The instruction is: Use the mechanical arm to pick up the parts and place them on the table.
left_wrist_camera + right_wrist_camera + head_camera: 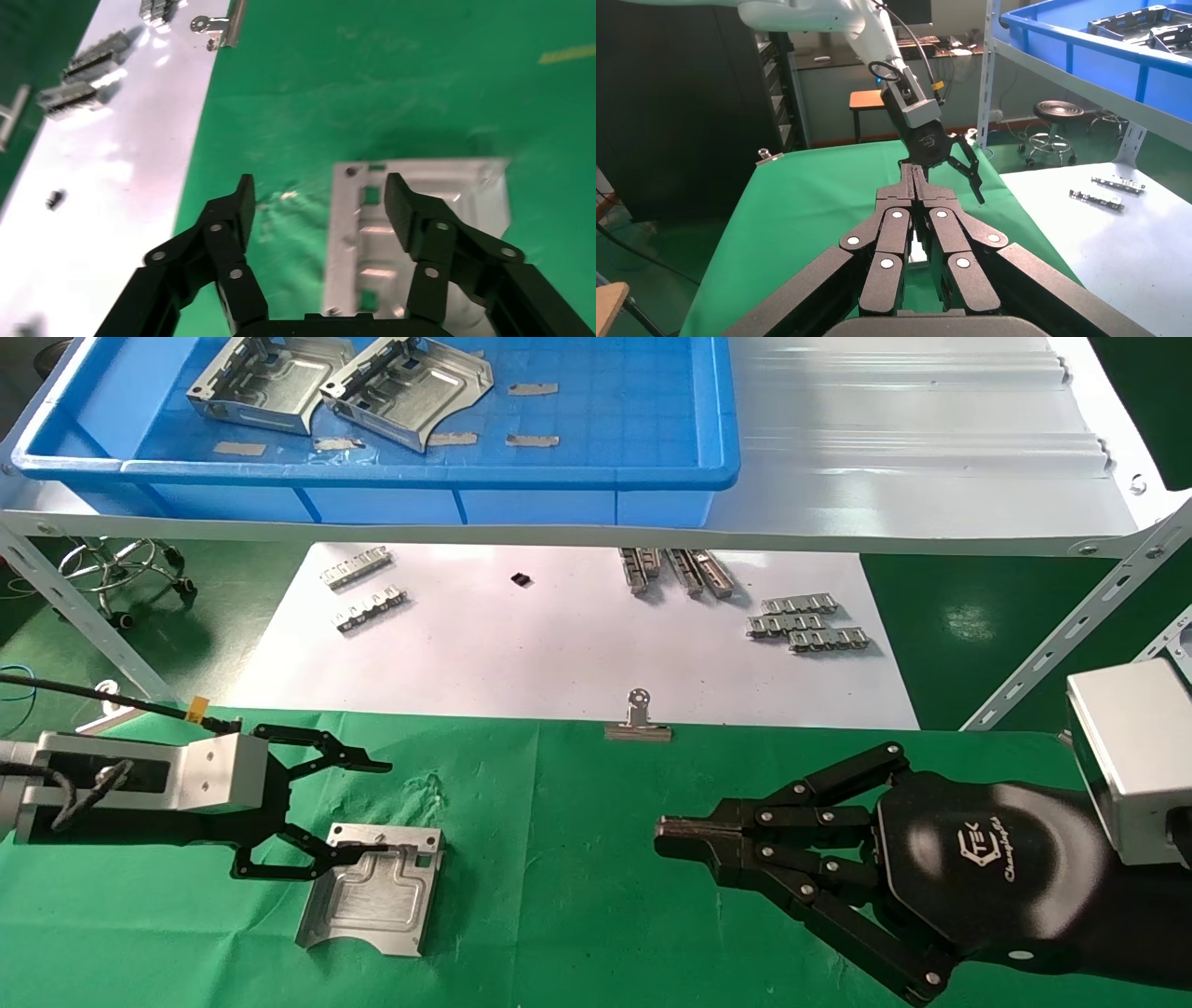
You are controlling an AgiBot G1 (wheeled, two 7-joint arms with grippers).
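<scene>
One silver part lies flat on the green table. It also shows in the left wrist view. My left gripper is open and empty just over the part's far left corner, with one finger above the plate and the other over bare cloth; its wrist view shows the same. Two more parts lie in the blue bin on the shelf. My right gripper is shut and empty, high over the cloth at the right, as its wrist view shows.
A white shelf with slanted struts spans the back above a white sheet. Toothed strips lie on the sheet. A binder clip holds the cloth's far edge. A yellow mark is on the cloth.
</scene>
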